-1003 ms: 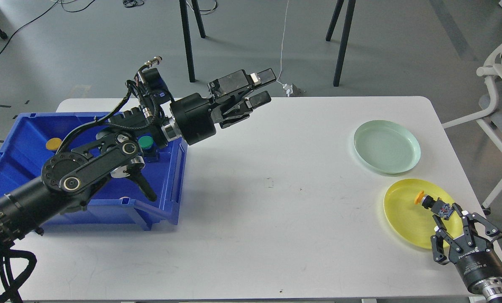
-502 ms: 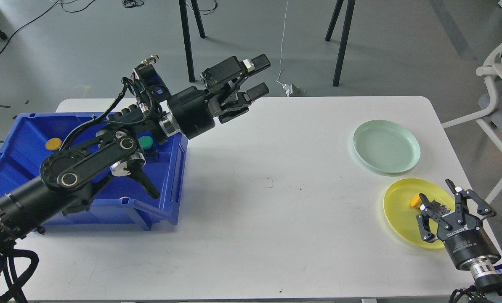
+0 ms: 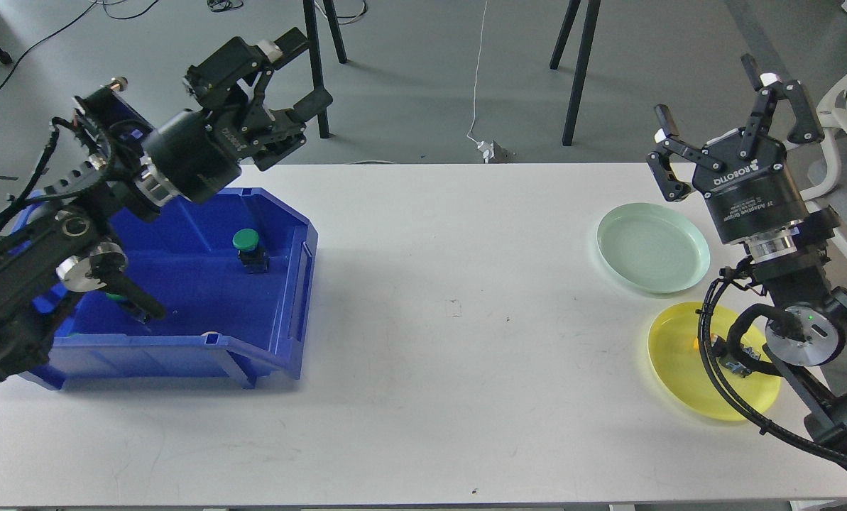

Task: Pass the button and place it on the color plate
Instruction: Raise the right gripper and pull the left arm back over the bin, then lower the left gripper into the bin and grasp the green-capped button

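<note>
Table (image 3: 423,341): white top fills my view, with a faint dark mark near its middle.
Blue bin (image 3: 281,298): sitting on the left side of the table, open top, front wall dipping low at the centre.
Left arm: I see it coming in from the left edge and crossing above the bin's left half, hiding part of the inside.
Right arm: rising on the far right, its cables and joints hang over the yellow plate's right side.
Left gripper (image 3: 302,74): raised above the bin's back edge, pointing up and right, jaws apart with nothing between them.
Right gripper (image 3: 735,106): held high over the table's far right corner, above and just right of the green plate, jaws spread wide and empty.
Green plate (image 3: 652,247): pale, bare, near the right edge of the table.
Yellow plate (image 3: 679,362): just in front of the green one, partly covered by my right arm.
Green button (image 3: 246,241): in the bin, standing upright on its dark base toward the back right.
Orange button (image 3: 696,345): only a sliver shows on the yellow plate, beside the cable; the rest is hidden.
</note>
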Robot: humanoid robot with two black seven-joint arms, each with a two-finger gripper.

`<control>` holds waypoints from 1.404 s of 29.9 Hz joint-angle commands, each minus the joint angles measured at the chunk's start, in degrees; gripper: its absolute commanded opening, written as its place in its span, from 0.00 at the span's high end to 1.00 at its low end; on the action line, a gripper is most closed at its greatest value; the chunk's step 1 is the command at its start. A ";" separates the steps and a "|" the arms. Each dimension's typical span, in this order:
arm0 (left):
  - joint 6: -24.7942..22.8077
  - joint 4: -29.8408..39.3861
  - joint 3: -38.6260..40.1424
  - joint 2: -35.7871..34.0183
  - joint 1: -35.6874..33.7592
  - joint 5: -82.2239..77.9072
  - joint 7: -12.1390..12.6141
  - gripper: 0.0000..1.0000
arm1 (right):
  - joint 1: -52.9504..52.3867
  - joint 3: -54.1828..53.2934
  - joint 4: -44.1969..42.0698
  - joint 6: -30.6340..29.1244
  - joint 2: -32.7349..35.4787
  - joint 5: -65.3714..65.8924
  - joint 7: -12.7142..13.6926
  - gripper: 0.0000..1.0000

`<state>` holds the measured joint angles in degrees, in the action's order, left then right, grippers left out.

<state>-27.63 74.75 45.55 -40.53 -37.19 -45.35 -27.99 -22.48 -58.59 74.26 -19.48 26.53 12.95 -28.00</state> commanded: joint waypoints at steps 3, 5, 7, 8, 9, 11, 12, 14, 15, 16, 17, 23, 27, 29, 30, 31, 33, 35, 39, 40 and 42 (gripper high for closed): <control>0.03 5.67 -0.63 -14.21 -4.37 -0.35 -0.01 0.05 | -0.90 1.11 -2.98 -0.04 -2.28 -0.03 0.00 0.06; -0.23 5.67 -2.91 -17.81 -6.31 -2.19 -0.01 0.05 | -0.46 1.20 -3.07 -0.12 -2.28 -0.03 0.00 0.06; -0.37 5.94 -7.64 -21.68 -9.11 -7.79 -0.01 0.05 | -0.02 1.20 -3.07 -0.21 -2.28 -0.03 0.00 0.06; -0.37 6.11 -10.63 -22.66 -11.04 -10.78 -0.01 0.05 | 0.16 1.11 -3.07 -0.21 -2.28 -0.03 0.00 0.06; -0.37 6.11 -14.74 -23.62 -13.76 -14.03 -0.01 0.05 | 0.51 1.02 -3.07 -0.30 -2.19 -0.03 0.00 0.06; -0.32 6.03 -22.83 -24.86 -18.86 -18.79 -0.01 0.05 | 0.77 1.02 -3.07 -0.30 -2.19 -0.03 0.00 0.06; 0.03 5.68 -27.05 -25.73 -21.41 -20.99 -0.01 0.05 | 0.95 1.02 -3.07 -0.30 -2.19 -0.03 0.00 0.05; 0.29 4.80 -33.66 -26.44 -24.85 -25.03 -0.01 0.05 | 1.39 1.02 -3.42 -0.39 -2.10 -0.03 0.00 0.05; 0.38 3.93 -35.86 -26.44 -25.99 -26.96 -0.01 0.05 | 1.65 1.02 -3.42 -0.39 -2.10 -0.03 0.00 0.05; 0.82 2.79 -37.88 -26.44 -26.61 -28.90 -0.01 0.06 | 1.83 1.02 -3.42 -0.39 -2.01 -0.03 0.00 0.05; 1.17 1.38 -39.47 -26.44 -26.79 -30.66 -0.01 0.06 | 1.92 1.02 -3.42 -0.39 -1.93 -0.03 0.00 0.05; 1.44 -5.48 -47.47 -25.74 -26.36 -39.02 -0.01 0.07 | 3.06 0.94 -3.42 -0.48 -1.75 -0.03 0.00 0.05; 1.44 -11.19 -48.45 -24.52 -25.04 -42.18 -0.01 0.07 | 3.67 0.85 -3.42 -0.65 -1.75 -0.03 0.00 0.05; 1.44 -13.74 -48.54 -22.50 -24.07 -43.41 -0.01 0.07 | 3.76 0.93 -3.42 -0.65 -1.75 -0.03 0.00 0.05; 1.44 -14.88 -48.54 -21.53 -23.90 -43.59 -0.01 0.07 | 3.76 0.94 -3.42 -0.65 -1.75 -0.11 0.00 0.05; 1.52 -16.02 -48.54 -20.57 -23.55 -43.60 -0.01 0.07 | 3.76 0.94 -3.42 -0.65 -1.75 -0.11 0.00 0.05; 1.52 -17.78 -48.62 -19.16 -22.67 -43.68 -0.01 0.07 | 3.85 0.85 -3.42 -0.65 -1.57 -0.11 0.00 0.05; 1.52 -19.63 -48.54 -17.66 -21.35 -43.68 -0.01 0.07 | 3.85 0.85 -3.42 -0.65 -1.40 -0.11 0.00 0.05; 1.79 -21.48 -48.62 -15.29 -20.55 -43.77 -0.01 0.07 | 4.29 0.58 -3.42 -0.74 -1.31 -0.11 0.00 0.05; 1.79 -21.66 -48.62 -15.28 -20.38 -43.77 -0.01 0.07 | 4.46 0.50 -3.42 -0.83 -1.31 -0.11 0.00 0.05; 1.79 -22.62 -48.62 -15.20 -20.29 -43.86 -0.01 0.06 | 4.55 0.41 -3.42 -0.83 -1.22 -0.11 0.00 0.05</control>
<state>-25.86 53.29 -3.05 -56.04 -57.71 -89.14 -28.01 -18.19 -58.01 70.83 -20.25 25.21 12.83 -28.00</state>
